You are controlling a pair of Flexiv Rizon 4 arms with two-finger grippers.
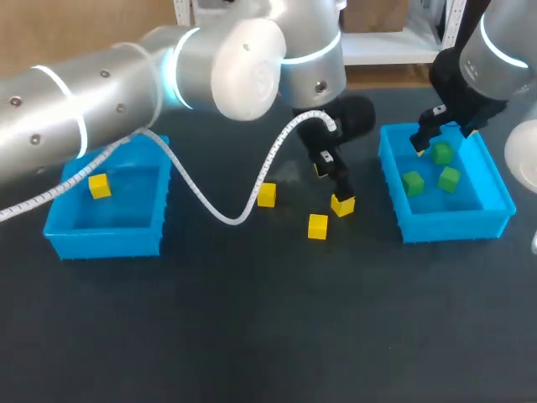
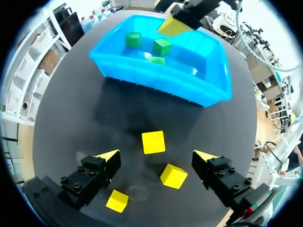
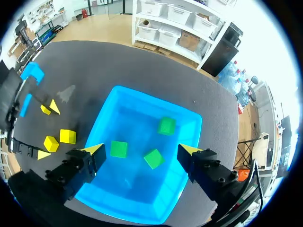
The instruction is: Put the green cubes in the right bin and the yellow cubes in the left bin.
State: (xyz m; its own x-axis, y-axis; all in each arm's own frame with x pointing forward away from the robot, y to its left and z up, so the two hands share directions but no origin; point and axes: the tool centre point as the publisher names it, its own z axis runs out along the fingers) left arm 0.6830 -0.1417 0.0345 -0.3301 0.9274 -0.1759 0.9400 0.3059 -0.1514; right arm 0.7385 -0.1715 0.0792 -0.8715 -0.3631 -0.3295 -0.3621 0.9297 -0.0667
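a: grippers?
b: left gripper (image 1: 332, 186) spread above three loose yellow cubes (image 1: 317, 227), mid-frame. right gripper (image 1: 445, 133) spread over right bin (image 1: 453, 225), three green cubes (image 1: 412, 182) inside.
a: left bin (image 1: 105, 239)?
b: one yellow cube (image 1: 100, 185).

Table (image 1: 252, 336): dark matte top.
Left bin (image 1: 105, 231): blue, stands on the table's left part.
Right bin (image 1: 453, 225): blue, stands on its right part.
Yellow cubes: three on the bare top between the bins, none touching: left cube (image 1: 266, 195), middle cube (image 1: 317, 227), right cube (image 1: 342, 204) nearest the Right bin.
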